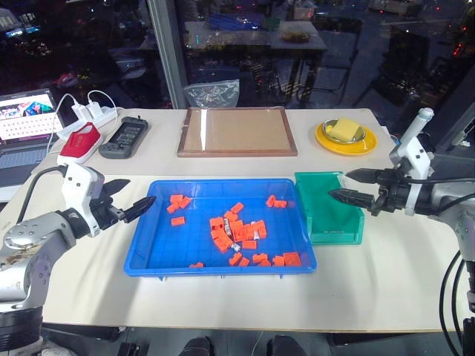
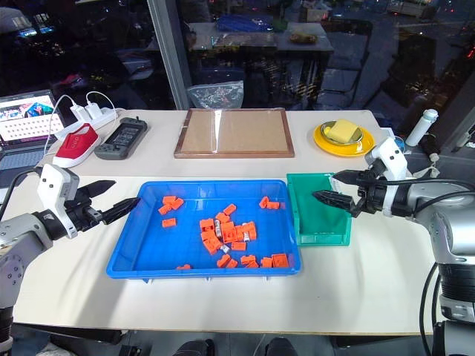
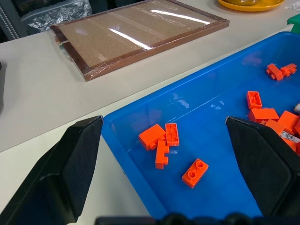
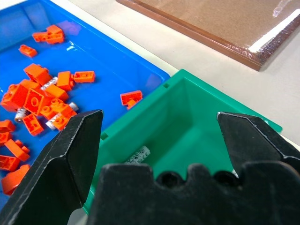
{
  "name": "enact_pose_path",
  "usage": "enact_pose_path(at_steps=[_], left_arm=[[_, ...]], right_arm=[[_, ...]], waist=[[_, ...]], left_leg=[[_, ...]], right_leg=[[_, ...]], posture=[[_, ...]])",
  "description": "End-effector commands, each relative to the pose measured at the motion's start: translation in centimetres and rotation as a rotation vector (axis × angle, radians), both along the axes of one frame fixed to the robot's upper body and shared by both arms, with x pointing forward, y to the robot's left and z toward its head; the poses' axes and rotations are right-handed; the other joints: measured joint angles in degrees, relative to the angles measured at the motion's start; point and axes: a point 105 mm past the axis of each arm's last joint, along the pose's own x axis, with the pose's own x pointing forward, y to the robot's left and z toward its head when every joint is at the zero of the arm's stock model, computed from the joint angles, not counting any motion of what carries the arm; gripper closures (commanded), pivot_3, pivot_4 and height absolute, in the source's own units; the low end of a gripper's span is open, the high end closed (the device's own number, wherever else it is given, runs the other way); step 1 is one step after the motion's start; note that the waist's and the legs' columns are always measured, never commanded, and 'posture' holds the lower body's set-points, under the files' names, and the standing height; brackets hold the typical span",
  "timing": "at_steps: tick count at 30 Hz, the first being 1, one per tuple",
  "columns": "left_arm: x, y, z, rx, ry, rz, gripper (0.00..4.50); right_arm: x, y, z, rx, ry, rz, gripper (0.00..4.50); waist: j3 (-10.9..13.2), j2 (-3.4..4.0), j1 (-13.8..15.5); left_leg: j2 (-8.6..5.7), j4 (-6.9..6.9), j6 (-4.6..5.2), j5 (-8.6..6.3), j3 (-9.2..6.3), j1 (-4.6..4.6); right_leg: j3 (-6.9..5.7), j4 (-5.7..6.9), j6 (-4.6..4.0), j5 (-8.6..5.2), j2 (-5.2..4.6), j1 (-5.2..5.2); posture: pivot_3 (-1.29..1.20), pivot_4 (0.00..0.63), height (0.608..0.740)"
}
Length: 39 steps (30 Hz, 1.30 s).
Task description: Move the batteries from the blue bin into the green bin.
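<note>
The blue bin (image 1: pixel 159 252) lies mid-table, strewn with orange blocks (image 1: pixel 245 233). Batteries (image 4: pixel 48 83) lie half buried among those blocks, slim and silvery. The green bin (image 1: pixel 349 226) stands against the blue bin's right side, and one battery (image 4: pixel 139 154) lies on its floor. My left gripper (image 1: pixel 141 190) is open and hovers over the blue bin's left rim, holding nothing. My right gripper (image 1: pixel 338 185) is open too, poised above the green bin's back part, and it also shows in the right wrist view (image 4: pixel 159 114).
A wooden-framed brown tray (image 1: pixel 236 132) lies behind the blue bin. A yellow plate (image 1: pixel 346 138) sits at the back right. At the back left are a red shoe (image 1: pixel 80 142), a black device (image 1: pixel 124 137), a power strip (image 1: pixel 95 113) and a laptop (image 1: pixel 26 126).
</note>
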Motion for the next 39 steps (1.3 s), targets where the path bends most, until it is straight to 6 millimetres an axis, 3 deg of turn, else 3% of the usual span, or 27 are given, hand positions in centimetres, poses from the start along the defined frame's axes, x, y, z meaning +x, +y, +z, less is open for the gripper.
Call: enact_pose_path(at_steps=[1,4,8,10,14,17,22,28,39], left_arm=[[-0.7,-0.7,1.4,0.027,-0.013,-0.080,0.00],[-2.7,-2.5,1.1,0.075,0.118,-0.268,0.00],[-4.1,-3.1,1.1,0.158,0.203,-0.364,0.00],[-4.2,-3.1,1.2,0.197,0.213,-0.373,0.00],[-4.2,-2.9,2.3,0.303,0.186,-0.378,0.00],[-4.2,-2.7,2.4,0.317,0.180,-0.367,0.00],[-4.1,-2.3,1.9,0.326,0.178,-0.329,0.00],[-4.8,-2.5,1.4,0.324,0.210,-0.339,0.00],[-6.0,-4.7,2.3,0.301,0.221,-0.426,0.00]], right_arm=[[0.0,0.7,2.0,-0.066,-0.091,0.035,0.01],[-0.1,3.1,3.5,-0.197,-0.163,0.124,0.01],[-0.8,7.0,5.3,-0.178,-0.186,0.273,0.01],[-1.4,8.6,5.2,-0.158,-0.145,0.328,0.01],[-4.2,13.6,3.5,-0.189,-0.047,0.585,0.01],[-3.5,14.2,2.1,-0.256,-0.027,0.607,0.01],[-0.4,15.5,0.1,-0.311,-0.017,0.584,0.01],[1.8,15.7,-3.8,-0.482,0.003,0.585,0.01],[1.8,16.6,-6.9,-0.599,0.031,0.631,0.01]], waist=[[0.00,0.00,0.01],[0.05,0.00,-0.44],[0.05,0.04,-0.62],[0.07,0.00,-0.45],[0.15,-0.15,-0.33],[0.15,-0.15,-0.14],[0.17,-0.20,-0.06],[0.17,-0.20,-0.16],[0.16,-0.22,-0.34]], left_leg=[[0.00,0.00,0.00,0.00,0.00,0.00],[0.02,0.00,0.00,0.00,0.01,-0.02],[0.08,-0.09,0.00,0.00,0.06,0.02],[0.15,-0.09,0.00,0.00,0.05,0.02],[0.16,-0.06,-0.01,-0.01,0.05,-0.01],[0.16,-0.08,0.01,-0.02,0.05,-0.01],[0.14,-0.05,0.00,-0.02,0.06,-0.02],[0.16,-0.09,0.01,-0.02,0.08,-0.09],[0.26,-0.02,0.00,-0.02,0.24,-0.15]], right_leg=[[0.00,0.00,0.00,0.00,0.00,0.00],[0.01,0.04,0.00,0.00,0.03,-0.07],[0.04,0.03,0.00,-0.01,0.05,-0.10],[0.01,-0.02,0.00,-0.01,0.11,-0.08],[0.01,-0.01,-0.02,0.00,0.12,-0.11],[0.00,-0.02,-0.01,0.00,0.11,-0.11],[0.00,-0.02,-0.01,0.00,0.11,-0.14],[0.00,0.10,-0.02,0.01,0.12,-0.35],[-0.01,0.60,-0.03,0.01,0.15,-0.77]], posture=[[0.00,0.150,0.740],[0.00,0.150,0.740],[0.00,0.150,0.740],[0.00,0.150,0.740],[0.00,0.150,0.740],[0.00,0.150,0.740],[0.00,0.150,0.740],[0.00,0.150,0.740],[0.00,0.150,0.740]])
